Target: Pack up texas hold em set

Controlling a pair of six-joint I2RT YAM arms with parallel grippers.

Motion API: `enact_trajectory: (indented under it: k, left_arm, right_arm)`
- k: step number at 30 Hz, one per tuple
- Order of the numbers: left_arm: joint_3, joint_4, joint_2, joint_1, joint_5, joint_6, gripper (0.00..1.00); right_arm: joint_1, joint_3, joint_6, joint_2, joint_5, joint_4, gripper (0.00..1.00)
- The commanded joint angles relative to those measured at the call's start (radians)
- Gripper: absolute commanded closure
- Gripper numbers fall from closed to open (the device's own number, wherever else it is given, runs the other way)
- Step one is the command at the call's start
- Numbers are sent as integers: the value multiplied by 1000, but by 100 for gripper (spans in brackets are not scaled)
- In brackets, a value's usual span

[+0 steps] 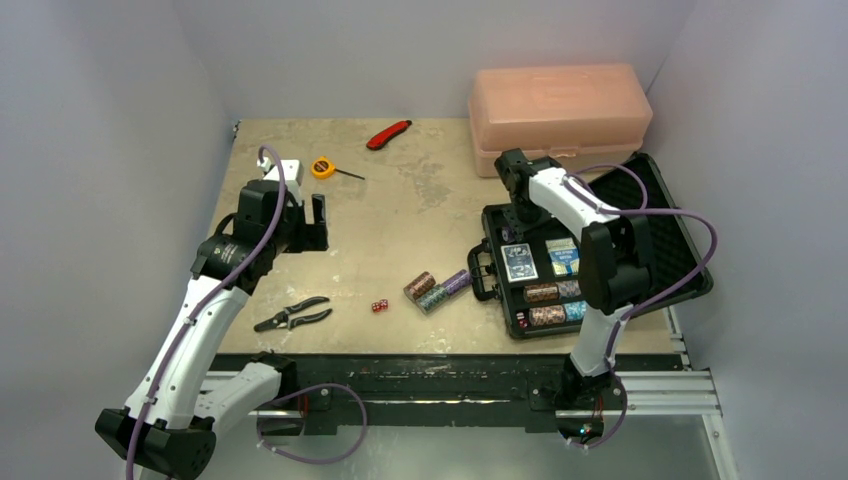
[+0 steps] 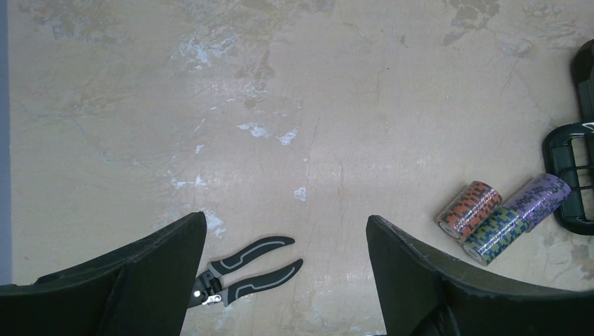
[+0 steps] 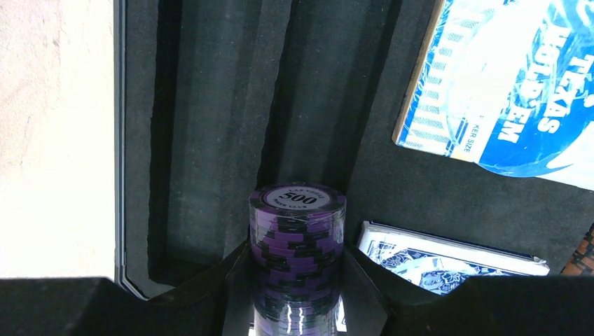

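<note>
The black case [image 1: 660,190] lies open at the right, its foam [image 3: 210,140] holding blue card decks [image 1: 519,262], one marked Texas Hold'em, and chip rolls. My right gripper [image 1: 517,222] is shut on a purple chip roll [image 3: 298,238] marked 500, held over an empty foam groove beside a card deck [image 3: 448,262]. Three chip rolls [image 1: 436,288] lie on the table left of the case; they also show in the left wrist view [image 2: 499,217]. Red dice [image 1: 379,306] lie near them. My left gripper [image 1: 315,225] is open and empty above the table.
A translucent pink box [image 1: 560,112] stands behind the case. Black pliers [image 1: 292,315] lie front left, also under my left gripper [image 2: 245,269]. An orange tape measure [image 1: 323,168] and a red utility knife [image 1: 389,134] lie at the back. The case handle [image 2: 569,178] faces left.
</note>
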Motion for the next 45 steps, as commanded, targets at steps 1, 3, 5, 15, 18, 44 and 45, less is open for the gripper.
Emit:
enact_trajectory:
  k: [1, 3, 5, 15, 18, 44, 45]
  left_arm:
    - [-4, 20, -13, -4, -14, 23, 16]
    - [-4, 20, -14, -4, -14, 22, 16]
    - [-4, 21, -16, -4, -14, 22, 16]
    - [-3, 20, -19, -4, -13, 22, 16]
    - [-4, 21, -21, -4, -13, 22, 16]
    - [-4, 21, -34, -4, -10, 22, 16]
    - [-4, 20, -32, -4, -9, 22, 16]
  right_arm:
    - [-8, 1, 58, -13, -25, 47, 100]
    - [-9, 0, 55, -8, -34, 53, 100]
    - [-8, 1, 53, -4, -38, 56, 100]
    - [-9, -16, -34, 1, -96, 134, 83]
    - [-9, -33, -54, -13, -115, 164, 78]
    - [-9, -106, -224, -145, -72, 298, 14]
    - [-9, -104, -244, -151, -60, 297, 14]
